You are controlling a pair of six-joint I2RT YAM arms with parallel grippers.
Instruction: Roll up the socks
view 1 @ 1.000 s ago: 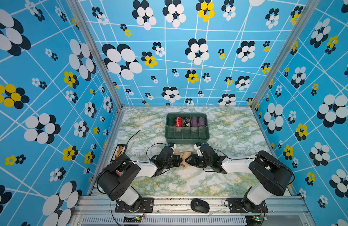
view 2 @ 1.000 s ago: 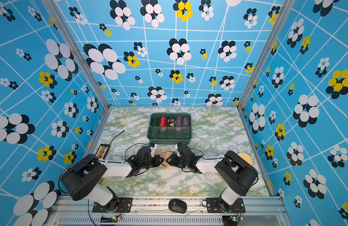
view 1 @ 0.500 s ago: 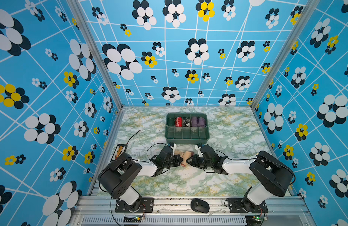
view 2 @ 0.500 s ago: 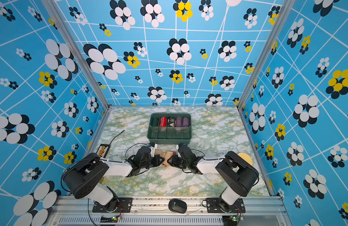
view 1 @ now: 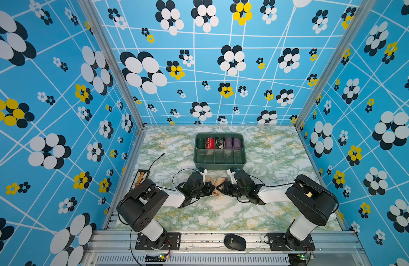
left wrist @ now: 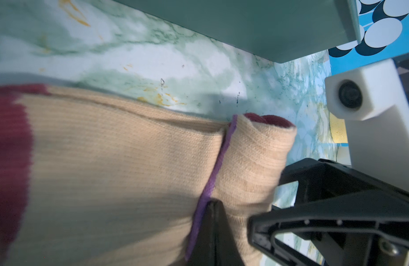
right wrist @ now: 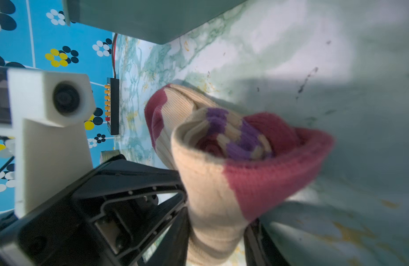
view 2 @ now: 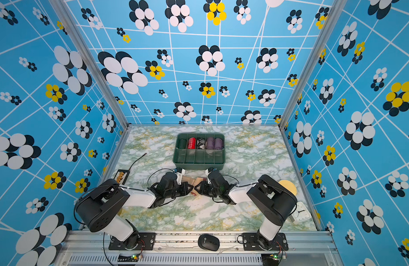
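Fingers [left wrist: 212,232] of left gripper [view 1: 213,190]: together, tip against socks [view 1: 218,181]; of right gripper [view 1: 222,187]: part open around same socks. Table [view 1: 221,214]: marbled. Tray [view 1: 219,165]: green, far-centre. Socks: partly rolled, just near of tray, between grippers.

tray [view 1: 219,164]: far middle of your tabletop [view 1: 268,161], rolls [view 1: 218,143] in its back row
socks [view 1: 218,180]: on the tabletop, just in front of the tray
grippers: left gripper [view 1: 211,187] and right gripper [view 1: 221,187] either side of your socks
mouse [view 1: 235,242]: on the front rail [view 1: 198,237]
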